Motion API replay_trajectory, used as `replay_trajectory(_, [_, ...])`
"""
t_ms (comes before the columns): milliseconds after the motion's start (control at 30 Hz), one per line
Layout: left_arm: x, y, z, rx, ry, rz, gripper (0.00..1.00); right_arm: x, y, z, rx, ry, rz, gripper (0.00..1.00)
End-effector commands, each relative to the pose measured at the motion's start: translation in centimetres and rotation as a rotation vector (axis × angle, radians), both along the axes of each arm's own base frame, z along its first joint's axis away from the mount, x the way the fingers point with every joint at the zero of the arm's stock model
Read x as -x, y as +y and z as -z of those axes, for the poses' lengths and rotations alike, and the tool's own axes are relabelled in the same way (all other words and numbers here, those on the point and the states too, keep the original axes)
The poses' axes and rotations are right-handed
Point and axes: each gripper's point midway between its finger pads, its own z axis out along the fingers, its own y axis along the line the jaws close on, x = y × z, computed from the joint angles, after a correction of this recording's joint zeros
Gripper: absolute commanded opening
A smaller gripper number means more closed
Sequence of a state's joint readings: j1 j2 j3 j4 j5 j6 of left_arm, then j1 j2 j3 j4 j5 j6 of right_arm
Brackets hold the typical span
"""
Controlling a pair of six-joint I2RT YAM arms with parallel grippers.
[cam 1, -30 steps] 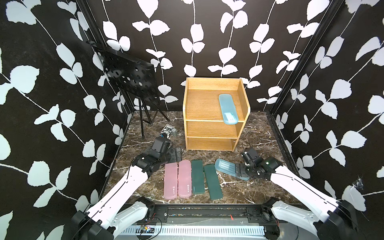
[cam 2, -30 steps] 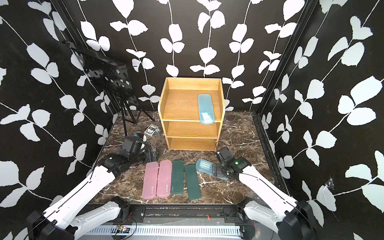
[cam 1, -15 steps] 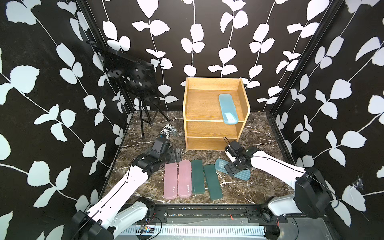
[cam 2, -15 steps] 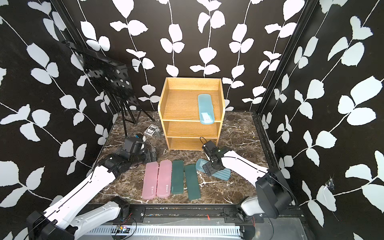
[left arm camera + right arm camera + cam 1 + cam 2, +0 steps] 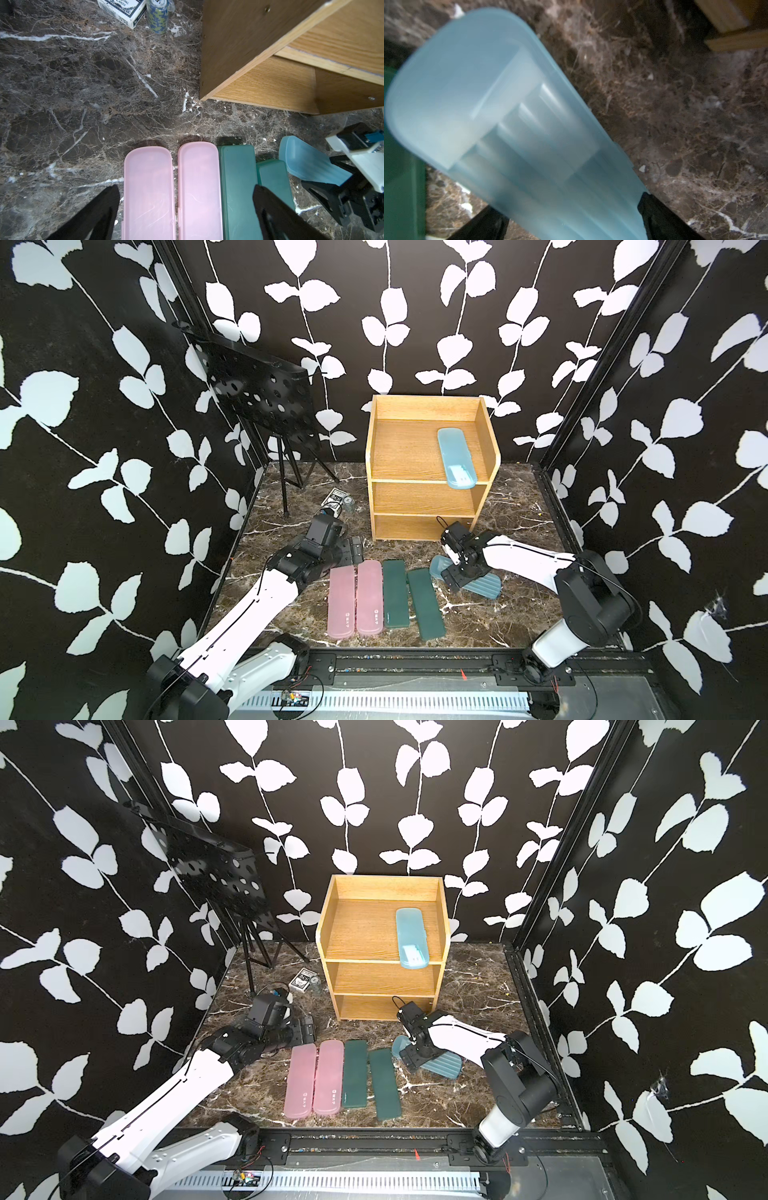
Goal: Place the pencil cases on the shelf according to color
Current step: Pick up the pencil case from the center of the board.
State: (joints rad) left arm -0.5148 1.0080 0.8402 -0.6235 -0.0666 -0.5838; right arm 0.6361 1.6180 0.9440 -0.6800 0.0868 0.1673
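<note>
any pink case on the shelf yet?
No, both pink cases lie on the marble table; the shelf's top tier holds only a light blue case.

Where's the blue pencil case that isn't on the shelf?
In a top view, the blue pencil case lies on the table before the shelf, right of a green case, under the right gripper.

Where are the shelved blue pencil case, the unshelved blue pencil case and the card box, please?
shelved blue pencil case (image 5: 456, 458): a top view, middle of its lid.
unshelved blue pencil case (image 5: 529, 135): right wrist view, its translucent face.
card box (image 5: 332, 498): a top view, its patterned face.
</note>
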Motion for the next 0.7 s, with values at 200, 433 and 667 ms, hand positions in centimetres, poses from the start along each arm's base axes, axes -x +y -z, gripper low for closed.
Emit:
replay_trajectory(200, [-0.4,-0.5,0.2,-0.003,-0.008,0.020,0.99,1.8,-0.5,1.6,-0.011,0.057,0.169,0.90])
replay_trajectory(433, [-1.0,-1.0,0.0,-0.004,-0.002,0.034,0.99,4.0,-1.7,-0.3,-0.099,-0.021,0.330,0.89])
replay_trajectory(667, [-1.0,-0.7,-0.2,-0.021,-0.007,0.029,0.99,5.1,-3.3,-3.9,-0.149,-0.142,0.396,0.99])
